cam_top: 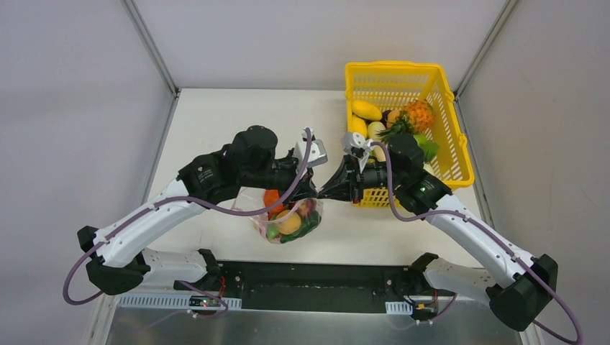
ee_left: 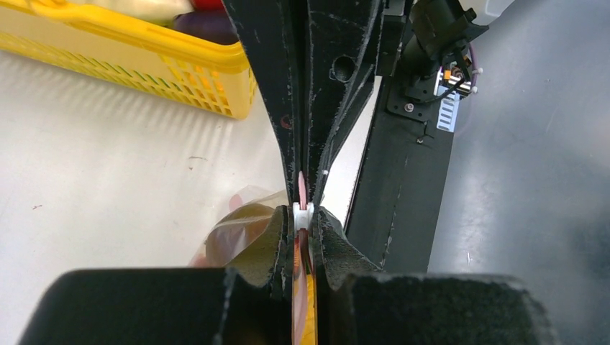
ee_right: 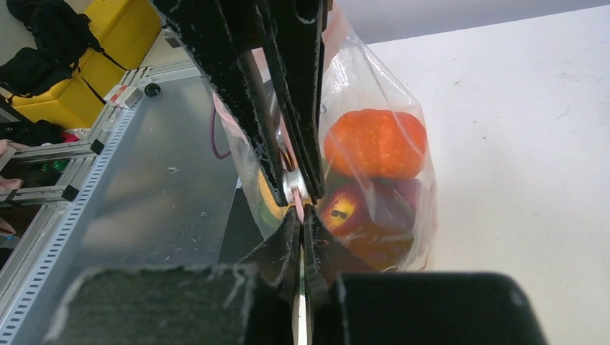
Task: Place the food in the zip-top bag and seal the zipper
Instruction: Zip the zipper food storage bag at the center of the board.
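The zip-top bag [cam_top: 288, 219] hangs lifted just above the table near its front edge, holding several toy foods: an orange one [ee_right: 374, 142], a dark purple-red one [ee_right: 370, 215], and yellow and green ones. My left gripper [ee_left: 303, 215] is shut on the white slider [ee_left: 303, 212] of the pink zipper [ee_left: 301, 188]. My right gripper [ee_right: 301, 214] is shut on the pink zipper strip right beside it. The two grippers meet tip to tip above the bag in the top view, the left gripper [cam_top: 311, 188] facing the right gripper [cam_top: 332, 188]. More food [cam_top: 367, 110] lies in the basket.
The yellow lattice basket [cam_top: 454, 144] stands at the back right, partly under the right arm's wrist; it holds a pineapple [cam_top: 419, 113] and yellow and green pieces. Grey walls enclose the table. The black base plate [cam_top: 309, 277] lies along the near edge.
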